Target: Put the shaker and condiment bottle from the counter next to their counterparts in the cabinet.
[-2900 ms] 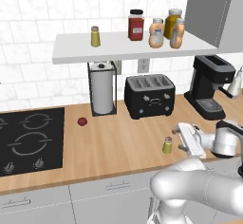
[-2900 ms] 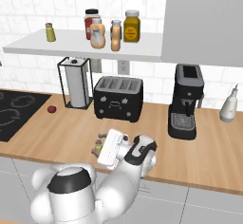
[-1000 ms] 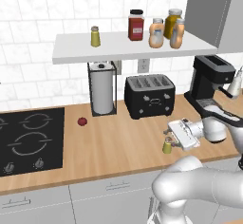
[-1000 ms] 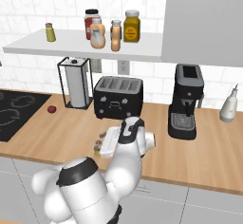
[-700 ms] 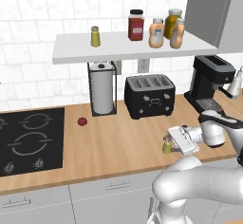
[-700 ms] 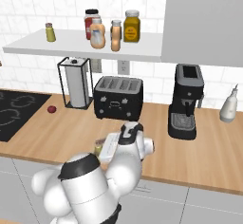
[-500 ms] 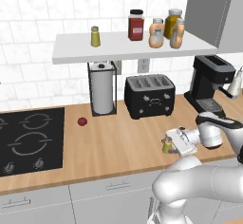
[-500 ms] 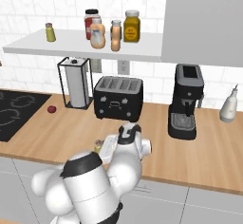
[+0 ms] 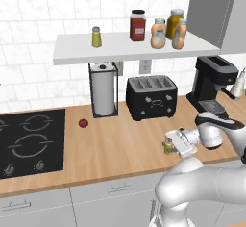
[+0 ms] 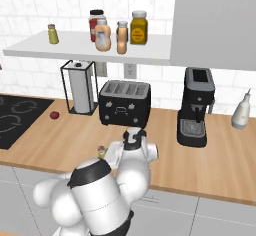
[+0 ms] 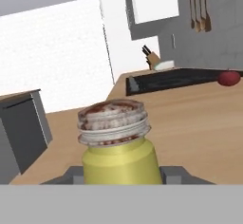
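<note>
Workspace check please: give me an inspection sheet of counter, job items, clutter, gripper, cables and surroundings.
Surface: wooden counter, hob at its left.
Job's things: shaker upright on counter; twin shaker and fat peach bottle on cabinet shelf; slim condiment bottle already there.
Clutter: toaster, paper towel holder, coffee machine, red fruit.
Gripper: gripper shut on shaker.
Cables: nothing seen.
Surroundings: white tiled wall.

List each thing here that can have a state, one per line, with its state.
shaker: upright on the counter, between the gripper fingers
gripper: closed on the shaker
matching shaker: upright on the shelf
condiment bottle: upright on the shelf, capped
toaster: slots empty
</note>
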